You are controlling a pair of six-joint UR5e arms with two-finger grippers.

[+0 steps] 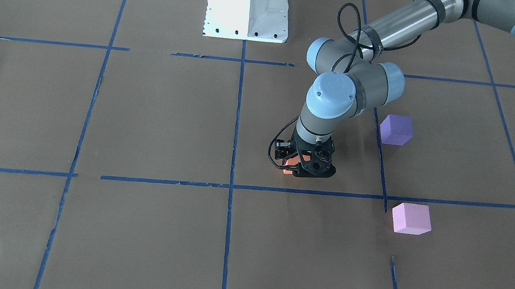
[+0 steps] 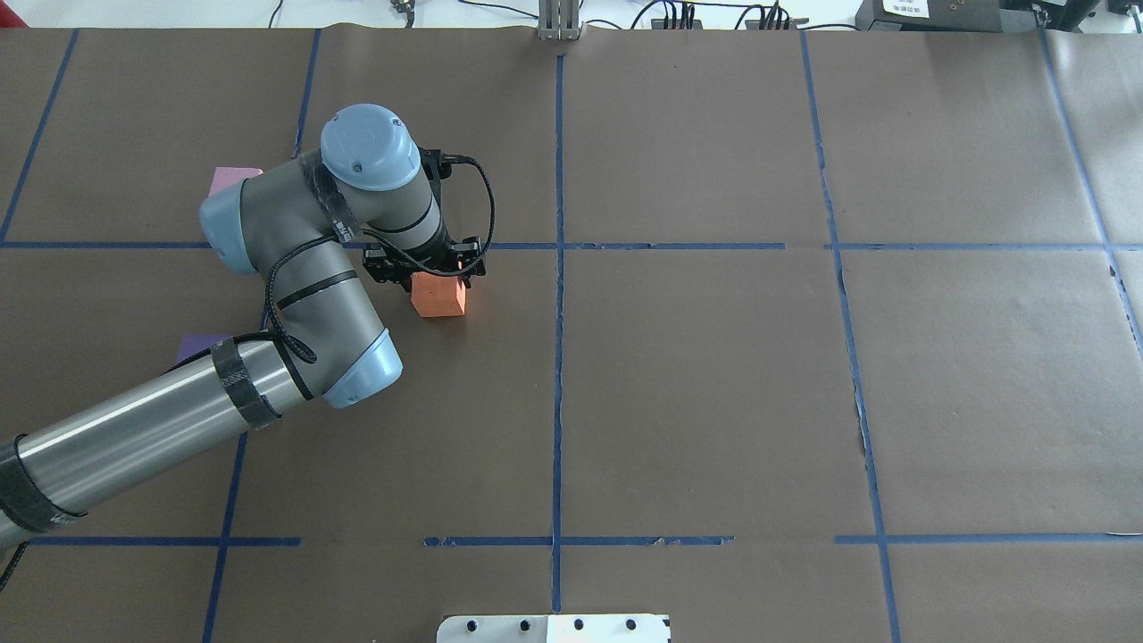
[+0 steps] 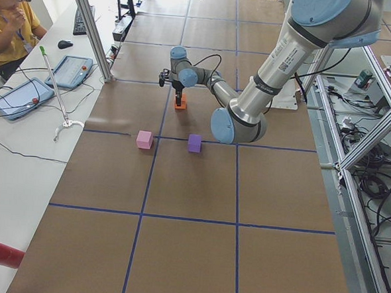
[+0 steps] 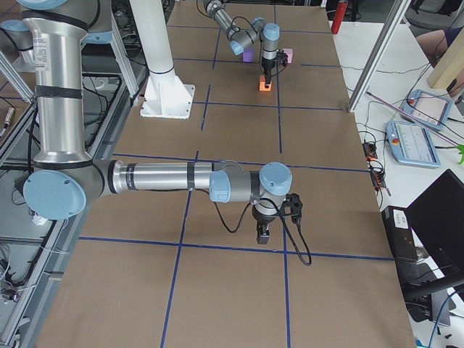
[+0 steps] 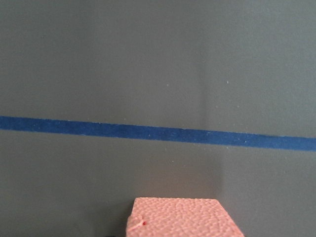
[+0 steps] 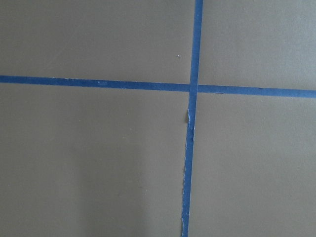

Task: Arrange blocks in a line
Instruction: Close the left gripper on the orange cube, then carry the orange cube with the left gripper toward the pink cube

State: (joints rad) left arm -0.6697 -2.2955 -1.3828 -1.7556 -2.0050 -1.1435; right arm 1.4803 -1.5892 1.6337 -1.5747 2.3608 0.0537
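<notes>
Front view: left gripper [image 1: 305, 166] down over orange block [image 1: 290, 161], mid-worktop [image 1: 145, 118]; jaws straddle it, cannot tell if clamped. Purple block [image 1: 396, 130] and pink block [image 1: 411, 218] apart, nearer left end, pink toward operators' edge.
Overhead: orange block just beside blue tape line [image 2: 625, 246].
Right side view: right gripper [image 4: 264, 233] raised near right end; jaw state not readable.

We are looking at a robotics lab: a bench [image 2: 714, 402] papered brown and gridded with blue tape [image 2: 558, 357], aluminium framing posts [image 3: 90, 27], teach pendants [image 3: 68, 80] and a keyboard [image 3: 80, 20] on a side desk [image 3: 21, 176] where an operator [image 3: 10, 22] sits, and cable bundles [image 3: 378, 197] alongside.
</notes>
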